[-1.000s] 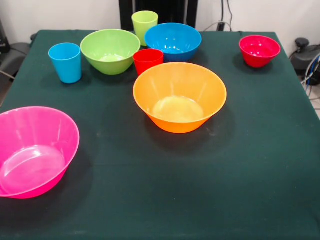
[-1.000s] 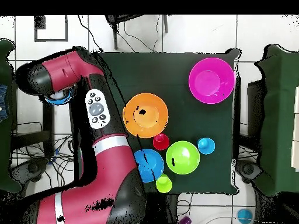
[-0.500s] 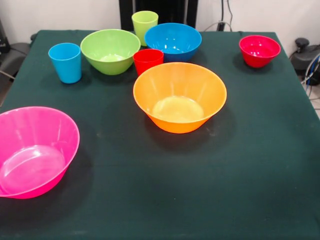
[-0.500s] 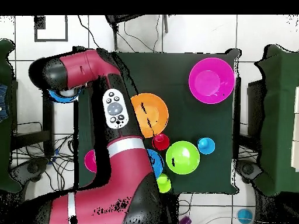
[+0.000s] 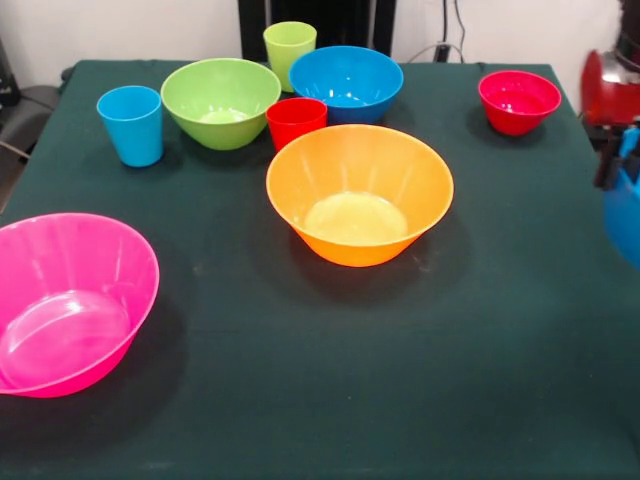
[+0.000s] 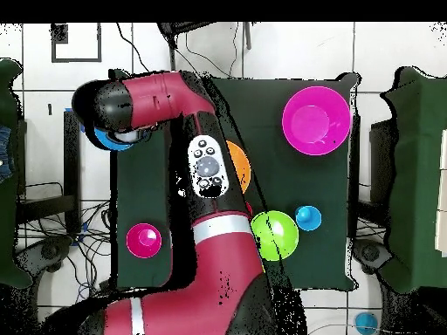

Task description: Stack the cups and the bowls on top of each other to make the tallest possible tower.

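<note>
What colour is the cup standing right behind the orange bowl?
Red. The cup shows best in the front view, just behind the orange bowl.

No words, brands, numbers or signs can be read in either view. The bowls, the cups and the dark green tablecloth (image 5: 520, 330) are plain, with no print or labels. The arm (image 6: 209, 262) carries a grey oval panel (image 6: 207, 167) with round buttons, but any marks on them are too small to read.
</note>
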Controlling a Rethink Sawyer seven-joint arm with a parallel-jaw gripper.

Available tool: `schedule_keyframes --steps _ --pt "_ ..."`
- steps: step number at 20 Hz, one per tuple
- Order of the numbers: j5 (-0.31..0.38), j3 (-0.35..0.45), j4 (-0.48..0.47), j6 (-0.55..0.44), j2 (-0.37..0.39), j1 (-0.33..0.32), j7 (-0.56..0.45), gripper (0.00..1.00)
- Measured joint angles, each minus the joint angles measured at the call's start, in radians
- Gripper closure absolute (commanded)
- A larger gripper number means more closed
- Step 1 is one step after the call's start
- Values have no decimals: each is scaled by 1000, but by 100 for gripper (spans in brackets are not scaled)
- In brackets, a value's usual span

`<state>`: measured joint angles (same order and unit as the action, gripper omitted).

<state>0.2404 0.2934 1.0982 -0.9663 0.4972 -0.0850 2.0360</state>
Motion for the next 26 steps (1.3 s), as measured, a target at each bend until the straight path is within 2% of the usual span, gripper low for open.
schedule_keyframes --steps 8,14,26 --pt "4 0 12 -1 27 -83 0 100" --pt "9 0 15 -1 30 -121 0 100" --pt "38 5 48 -17 35 -137 -8 100"
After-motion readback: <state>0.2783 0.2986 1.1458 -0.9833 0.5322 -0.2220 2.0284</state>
